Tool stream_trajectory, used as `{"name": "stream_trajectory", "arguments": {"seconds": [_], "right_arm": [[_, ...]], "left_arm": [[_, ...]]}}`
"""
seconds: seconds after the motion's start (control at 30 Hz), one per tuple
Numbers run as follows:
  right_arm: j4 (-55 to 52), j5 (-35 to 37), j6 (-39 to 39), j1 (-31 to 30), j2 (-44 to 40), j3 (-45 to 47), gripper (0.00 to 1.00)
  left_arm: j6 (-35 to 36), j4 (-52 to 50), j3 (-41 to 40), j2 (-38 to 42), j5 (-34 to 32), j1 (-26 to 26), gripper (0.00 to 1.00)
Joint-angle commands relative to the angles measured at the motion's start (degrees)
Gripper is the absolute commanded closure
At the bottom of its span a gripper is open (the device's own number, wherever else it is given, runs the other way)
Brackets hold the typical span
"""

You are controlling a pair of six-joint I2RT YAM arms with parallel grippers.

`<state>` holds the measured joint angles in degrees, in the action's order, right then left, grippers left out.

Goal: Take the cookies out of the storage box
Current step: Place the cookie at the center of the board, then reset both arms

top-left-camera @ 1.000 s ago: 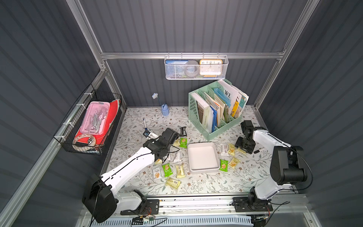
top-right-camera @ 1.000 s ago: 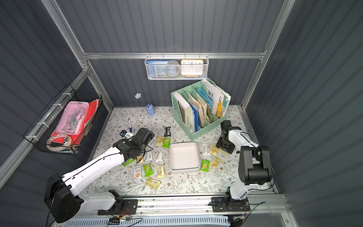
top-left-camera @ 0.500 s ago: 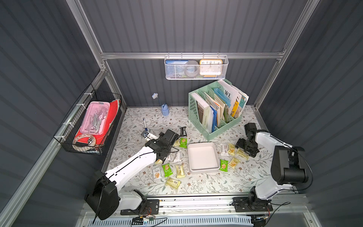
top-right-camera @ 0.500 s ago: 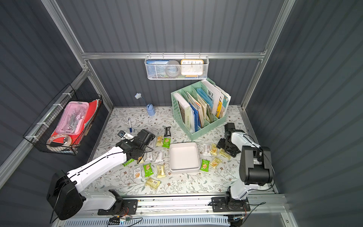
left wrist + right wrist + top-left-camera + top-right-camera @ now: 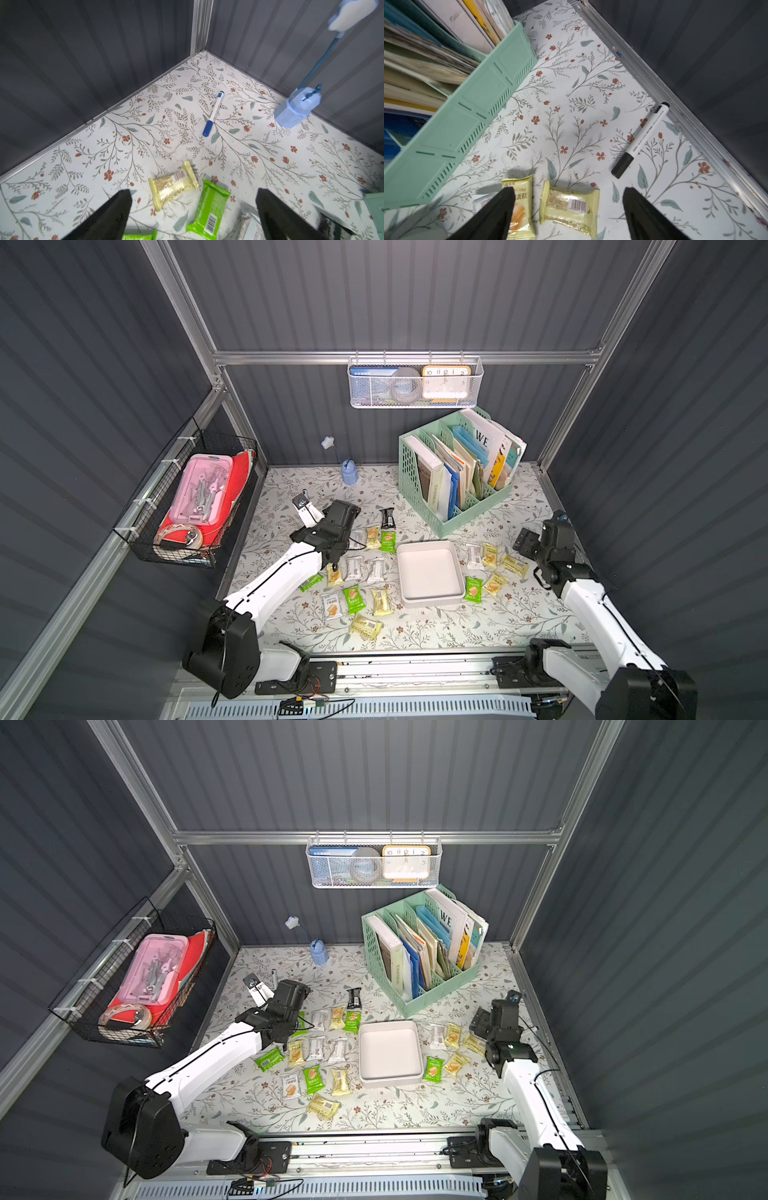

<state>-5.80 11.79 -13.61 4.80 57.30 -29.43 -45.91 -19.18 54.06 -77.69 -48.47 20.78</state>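
Note:
The white storage box (image 5: 430, 572) (image 5: 389, 1052) sits mid-table with nothing in it. The cookies, green, yellow and silver packets plus one black, lie on the floral table on both sides of it (image 5: 353, 599) (image 5: 453, 1036). My left gripper (image 5: 337, 531) (image 5: 291, 1017) hangs left of the box, open wide. A yellow packet (image 5: 173, 187) and a green one (image 5: 208, 207) lie on the table under its jaws (image 5: 192, 199). My right gripper (image 5: 525, 542) (image 5: 481, 1023) (image 5: 569, 197) is open near the right wall, over a yellow packet (image 5: 569, 204). Neither holds anything.
A mint-green file organizer (image 5: 453, 489) (image 5: 467, 116) stands behind the box. A small blue lamp (image 5: 349, 472) and a blue-capped pen (image 5: 214, 113) lie at the back left. A black-capped marker (image 5: 641, 141) lies by the right wall. Wire baskets hang on the left wall (image 5: 195, 497) and back wall (image 5: 415, 383).
Both grippers' jaws have opened wider. The right gripper has drawn back a little toward the right wall. The left gripper has shifted slightly left.

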Motion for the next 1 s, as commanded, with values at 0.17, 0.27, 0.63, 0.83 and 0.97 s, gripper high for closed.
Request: {"name": "stream_trajectory", "arguments": {"seconds": [0.17, 0.27, 0.63, 0.83, 0.97], "right_arm": [[23.86, -2.94, 7.78, 0.13, 9.53, 4.53, 0.14], [34.45, -4.13, 7.83, 0.18, 15.85, 6.27, 0.14], [54.48, -13.31, 8.34, -0.66, 30.0, 6.05, 0.15], [63.07, -12.81, 8.07, -0.62, 32.52, 9.08, 0.07], [61.73, -13.01, 8.36, -0.65, 32.17, 8.75, 0.04]], "left_arm": [[23.49, 21.28, -10.79, 4.51, 14.83, -11.89, 0.01], [26.27, 26.22, -14.92, 5.91, 17.47, -14.83, 0.0], [31.47, 39.45, -21.98, 1.68, 25.13, -19.89, 0.0], [36.24, 48.36, -22.77, -4.27, 29.33, -19.89, 0.0], [42.61, 54.52, -21.99, -9.45, 33.33, -19.98, 0.0]]}}
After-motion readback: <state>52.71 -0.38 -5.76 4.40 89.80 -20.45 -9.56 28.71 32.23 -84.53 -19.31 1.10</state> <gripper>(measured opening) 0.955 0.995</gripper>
